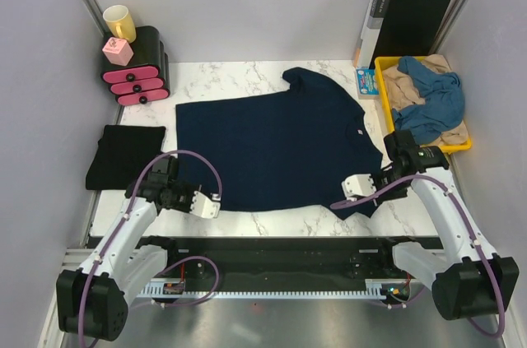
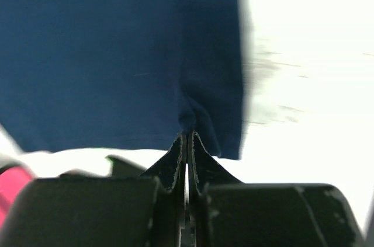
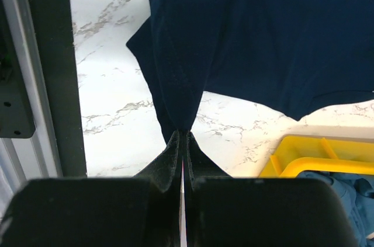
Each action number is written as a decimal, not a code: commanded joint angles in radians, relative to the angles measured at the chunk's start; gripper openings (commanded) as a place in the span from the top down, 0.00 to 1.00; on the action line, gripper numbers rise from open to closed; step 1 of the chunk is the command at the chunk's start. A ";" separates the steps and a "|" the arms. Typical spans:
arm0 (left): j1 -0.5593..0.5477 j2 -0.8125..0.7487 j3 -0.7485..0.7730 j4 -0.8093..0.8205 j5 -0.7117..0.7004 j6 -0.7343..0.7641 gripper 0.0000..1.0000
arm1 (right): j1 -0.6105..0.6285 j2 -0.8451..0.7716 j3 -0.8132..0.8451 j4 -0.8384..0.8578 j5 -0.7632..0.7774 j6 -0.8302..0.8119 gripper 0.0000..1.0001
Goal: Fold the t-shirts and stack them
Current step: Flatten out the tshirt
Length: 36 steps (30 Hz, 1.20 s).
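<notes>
Navy t-shirt lay spread flat across the middle of the marble table on my feed, my left gripper clamped tight on its near-left corner and my right gripper clamped just as tight on its near-right edge.

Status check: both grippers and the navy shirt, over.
Both shut: left gripper on navy t-shirt near-left corner, right gripper on its near-right edge. Shirt spread mostly flat. Folded black shirt left, yellow tray right, both off it.
</notes>
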 commanded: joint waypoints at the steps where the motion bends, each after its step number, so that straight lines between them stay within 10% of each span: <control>1: 0.004 0.015 0.037 -0.233 -0.007 0.131 0.98 | 0.000 -0.032 -0.013 -0.136 0.003 -0.072 1.00; 16: 0.004 0.040 0.062 -0.532 -0.073 0.291 0.98 | 0.000 -0.135 -0.093 -0.180 -0.006 -0.168 1.00; 36: 0.005 0.210 0.249 -0.271 -0.078 0.067 0.98 | -0.002 -0.058 0.016 0.162 0.013 -0.073 1.00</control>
